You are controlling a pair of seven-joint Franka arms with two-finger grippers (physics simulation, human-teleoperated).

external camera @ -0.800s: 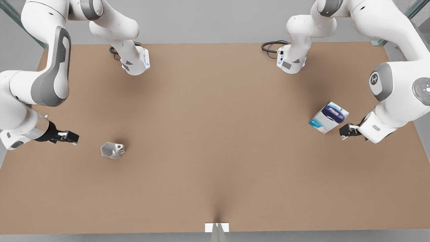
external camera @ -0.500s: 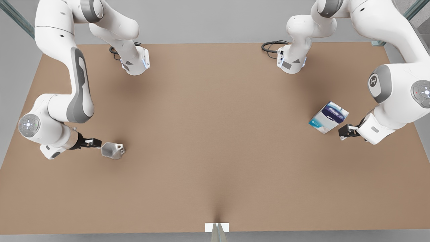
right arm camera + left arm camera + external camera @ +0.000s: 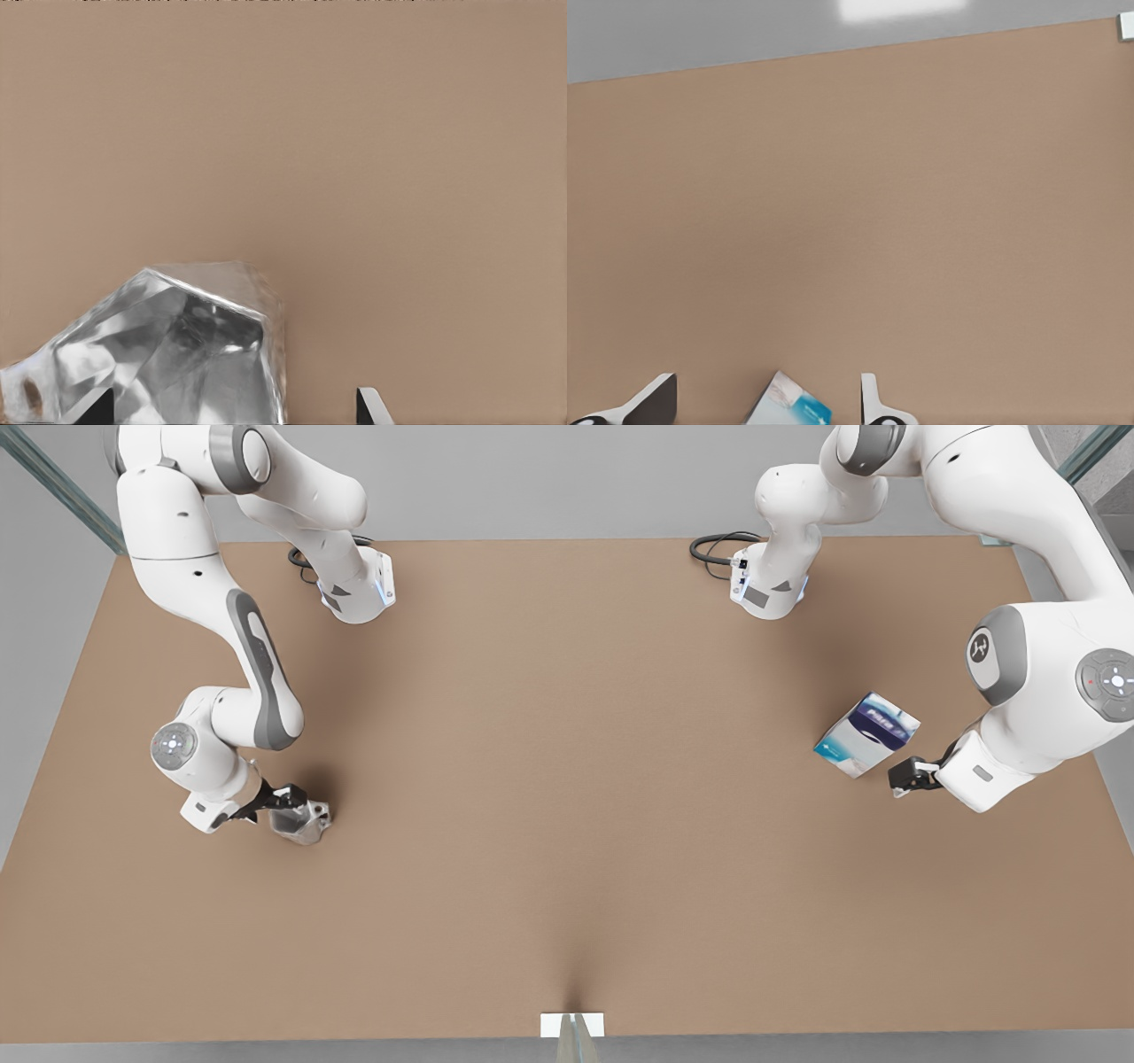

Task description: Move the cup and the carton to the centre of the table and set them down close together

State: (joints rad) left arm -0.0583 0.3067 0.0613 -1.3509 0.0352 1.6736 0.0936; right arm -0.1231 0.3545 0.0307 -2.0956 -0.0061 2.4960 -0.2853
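**Both end effectors at their objects, nothing lifted yet**

My right end effector [image 3: 288, 802] sits at the front view's left, right against the small, shiny, faceted silver-grey metal cup [image 3: 301, 821]. From its wrist camera I see its two fingertips [image 3: 370, 407] spread wide, with the cup [image 3: 168, 350] partly between them and off toward one finger, not centred. The grasp is not closed. I judge the next move turns on this offset: the end effector needs to shift sideways over the cup before pinching, or one finger will push the cup away.

My left end effector [image 3: 905, 775] is at the front view's right, just beside the near corner of the rectangular carton with the dark navy face, white sides and teal band [image 3: 866, 734]. Its fingers [image 3: 873, 409] are spread, and the carton's corner [image 3: 788, 407] shows between them. The carton's long axis runs diagonally across the table, so I would line the fingers up across its narrower width.

Both objects rest on the plain matte light-brown table [image 3: 567, 779], well apart, each near an opposite side. The centre lies between them, with open surface all the way in. A small white marker [image 3: 572, 1025] sits at the near edge, and black cables [image 3: 713, 549] lie by the far arm base.
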